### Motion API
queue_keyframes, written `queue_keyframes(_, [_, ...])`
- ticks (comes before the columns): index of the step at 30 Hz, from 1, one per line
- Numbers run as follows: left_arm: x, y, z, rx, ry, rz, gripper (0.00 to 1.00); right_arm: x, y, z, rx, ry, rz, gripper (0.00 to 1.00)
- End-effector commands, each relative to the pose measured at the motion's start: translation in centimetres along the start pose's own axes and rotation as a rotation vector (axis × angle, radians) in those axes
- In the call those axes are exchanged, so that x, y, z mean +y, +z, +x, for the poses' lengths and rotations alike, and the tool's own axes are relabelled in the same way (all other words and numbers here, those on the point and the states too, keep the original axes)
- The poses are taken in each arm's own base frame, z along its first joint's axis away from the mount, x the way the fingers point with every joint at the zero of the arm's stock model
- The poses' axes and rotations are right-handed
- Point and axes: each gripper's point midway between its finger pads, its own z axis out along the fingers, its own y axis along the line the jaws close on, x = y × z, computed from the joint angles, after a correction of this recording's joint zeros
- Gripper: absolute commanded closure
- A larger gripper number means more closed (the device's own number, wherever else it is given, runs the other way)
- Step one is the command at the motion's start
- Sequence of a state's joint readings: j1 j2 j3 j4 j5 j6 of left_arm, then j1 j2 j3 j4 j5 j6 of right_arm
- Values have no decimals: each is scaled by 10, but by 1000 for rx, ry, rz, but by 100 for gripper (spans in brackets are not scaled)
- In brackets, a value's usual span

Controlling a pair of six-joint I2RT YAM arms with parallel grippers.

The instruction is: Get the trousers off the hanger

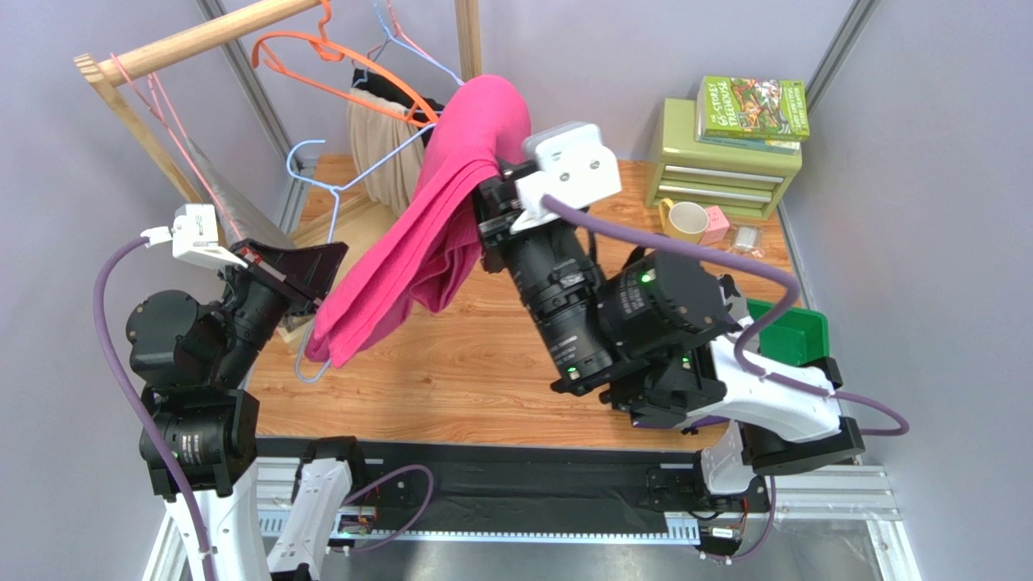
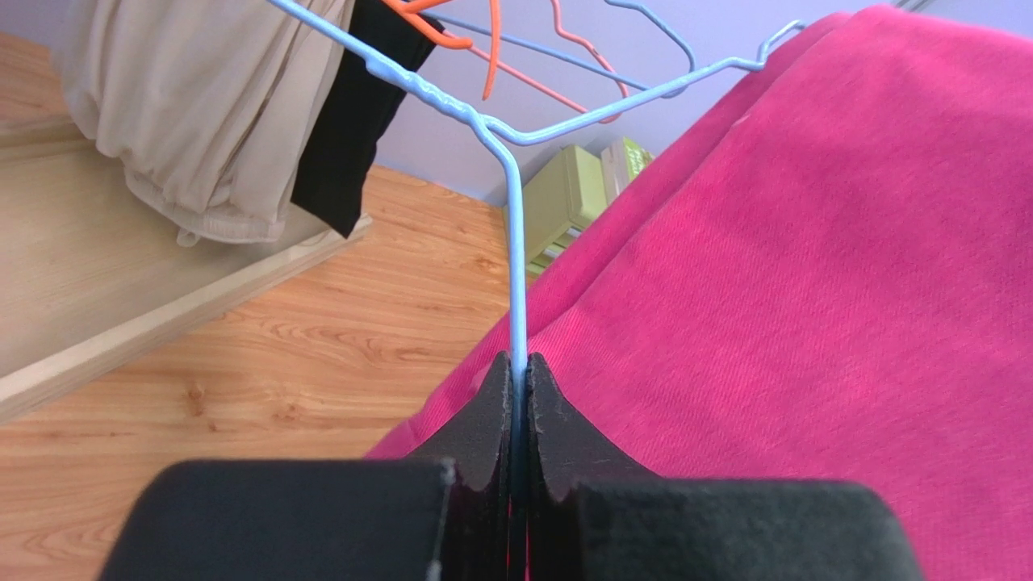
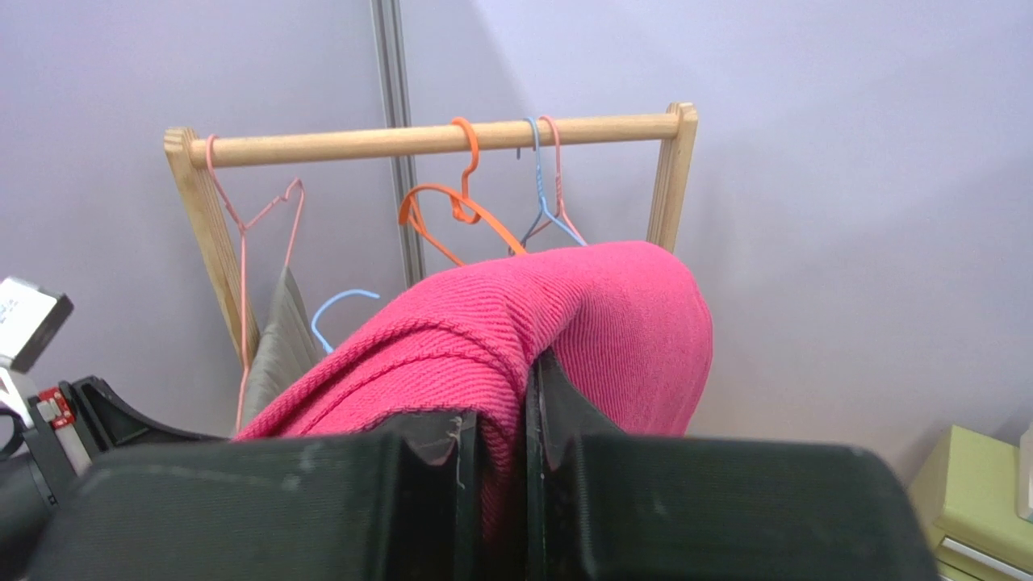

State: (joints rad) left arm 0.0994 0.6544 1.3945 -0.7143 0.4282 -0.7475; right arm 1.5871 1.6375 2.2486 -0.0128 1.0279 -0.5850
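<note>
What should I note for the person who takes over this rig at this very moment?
Left gripper: shut on the light-blue wire hanger, which is off the wooden rail.
Right gripper: shut on the plain magenta pink cloth trousers, held up above the table.
Done: hanger and trousers are both gripped.
Left: the trousers seem not yet free of the hanger. Probably pull the two apart, then lay the trousers down.

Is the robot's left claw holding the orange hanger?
No, the left gripper is pinched shut on a light blue wire hanger.
</note>
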Motion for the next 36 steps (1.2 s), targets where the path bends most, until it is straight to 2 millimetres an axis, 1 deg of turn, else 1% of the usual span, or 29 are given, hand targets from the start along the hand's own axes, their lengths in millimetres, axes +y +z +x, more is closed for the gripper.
queue_keyframes(1, [7,-3,-5,-32,56,-38,100,-58,-14,-81,-190,272,7,100])
queue_keyframes(6, [12,-2,-5,-34,60,-56,100,-70,-26,-102,-241,396,-75,100])
queue_keyframes(7, [12,-2,-5,-34,62,-60,100,-70,-28,-102,-243,405,-87,100])
queue_keyframes(8, [13,-2,-5,-35,64,-61,100,-81,-33,-110,-257,453,-94,100])
queue_keyframes(10, [15,-2,-4,-33,66,-70,100,-84,-38,-115,-274,478,-121,100])
queue_keyframes(11, [16,-2,-4,-34,70,-73,100,-91,-41,-120,-283,499,-126,100])
queue_keyframes(13, [16,-3,-5,-38,72,-76,100,-95,-44,-120,-277,501,-133,100])
queue_keyframes(14, [15,-4,-5,-39,74,-75,100,-92,-44,-114,-265,487,-137,100])
queue_keyframes(15, [14,-5,-7,-45,79,-75,100,-102,-48,-114,-263,489,-126,100])
queue_keyframes(16, [14,-5,-8,-45,82,-77,100,-104,-48,-111,-256,488,-116,100])
queue_keyframes(17, [14,-7,-8,-44,85,-81,100,-101,-48,-99,-235,459,-110,100])
queue_keyframes(18, [14,-8,-10,-51,92,-89,100,-113,-51,-96,-228,457,-83,100])
queue_keyframes(20, [14,-10,-10,-56,96,-91,100,-116,-53,-84,-208,436,-61,100])
queue_keyframes(21, [13,-10,-12,-60,99,-92,100,-112,-52,-65,-167,385,-39,100])
queue_keyframes(22, [12,-10,-13,-63,100,-90,100,-119,-55,-61,-161,378,-23,100])
queue_keyframes(23, [11,-11,-13,-63,102,-90,100,-118,-55,-52,-144,352,-11,100])
queue_keyframes(24, [9,-12,-14,-65,103,-86,100,-116,-55,-32,-100,298,18,100])
queue_keyframes(25, [8,-13,-15,-68,105,-84,100,-122,-56,-24,-87,266,46,100])
queue_keyframes(27, [5,-15,-17,-74,105,-77,100,-130,-57,-3,-41,212,107,100])
queue_keyframes(28, [4,-15,-18,-77,104,-77,100,-128,-54,18,-12,153,134,100])
queue_keyframes(30, [2,-16,-20,-82,103,-75,100,-143,-56,34,12,129,188,100])
queue_keyframes(31, [2,-16,-21,-82,103,-75,100,-151,-53,52,38,74,233,100])
queue_keyframes(33, [1,-16,-21,-84,102,-75,100,-164,-51,67,59,78,284,100])
queue_keyframes(34, [2,-15,-21,-83,100,-76,100,-177,-49,80,87,32,331,100])
queue_keyframes(36, [3,-14,-21,-82,99,-79,100,-189,-49,94,105,37,374,100])
